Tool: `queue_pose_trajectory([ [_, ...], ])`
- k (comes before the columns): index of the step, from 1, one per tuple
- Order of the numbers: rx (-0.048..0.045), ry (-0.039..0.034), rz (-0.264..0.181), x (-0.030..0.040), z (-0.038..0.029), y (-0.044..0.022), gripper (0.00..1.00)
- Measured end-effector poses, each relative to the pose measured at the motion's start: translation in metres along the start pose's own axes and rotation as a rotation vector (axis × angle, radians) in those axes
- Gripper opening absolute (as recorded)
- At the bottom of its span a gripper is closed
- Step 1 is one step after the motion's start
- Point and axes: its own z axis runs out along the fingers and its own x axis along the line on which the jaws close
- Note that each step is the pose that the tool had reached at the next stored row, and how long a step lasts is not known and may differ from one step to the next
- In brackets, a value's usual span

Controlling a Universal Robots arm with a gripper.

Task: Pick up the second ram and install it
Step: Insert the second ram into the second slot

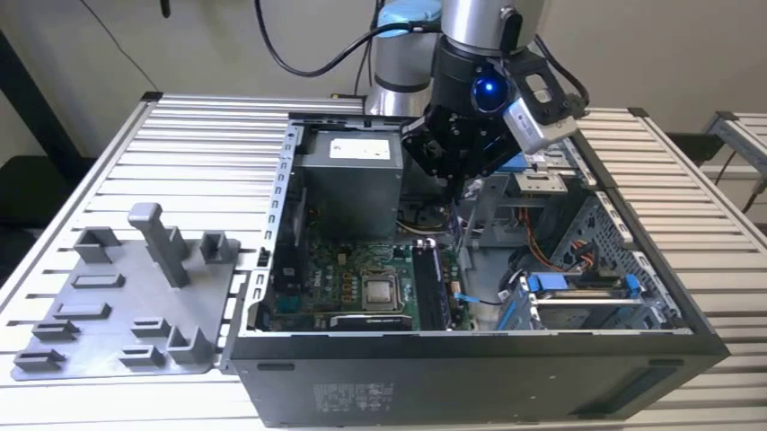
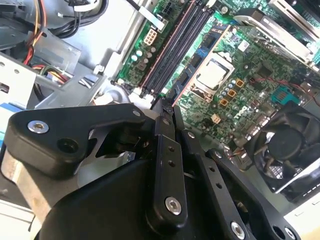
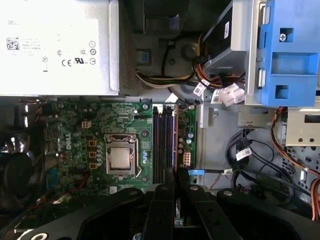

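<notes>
My gripper (image 1: 459, 191) hangs inside the open computer case (image 1: 480, 359), above the memory slots (image 1: 437, 287) of the green motherboard (image 1: 341, 283). In both wrist views its black fingers (image 3: 168, 181) stand nearly together, in line with the slots (image 3: 164, 142). The second ram (image 3: 175, 175) is held at one end between the fingertips and is mostly in plain view. In the second wrist view the gripper (image 2: 168, 102) is above the near end of the slots (image 2: 175, 50). A dark memory stick (image 1: 427, 280) stands in a slot beside the processor (image 1: 381, 289).
The grey power supply (image 1: 348, 175) fills the case's back corner. Drive bays with blue brackets (image 3: 287, 55) and cable bundles (image 3: 220, 92) crowd the exterior view's right of the slots. A black fan (image 2: 285, 145) sits beyond the processor (image 2: 215, 75). A grey parts fixture (image 1: 132, 296) lies on the slatted table.
</notes>
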Motion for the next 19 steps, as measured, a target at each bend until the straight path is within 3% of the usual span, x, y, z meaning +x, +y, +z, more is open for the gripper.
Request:
queue_pose_trajectory([
  [9, 0.0085, -0.0001, 0.000, 0.0003, 0.0068, 0.0001, 0.14],
  [16, 0.0086, 0.0082, 0.000, 0.0007, 0.0186, -0.0017, 0.14],
  [19, 0.0087, 0.0119, 0.000, 0.0007, 0.0223, -0.0063, 0.14],
])
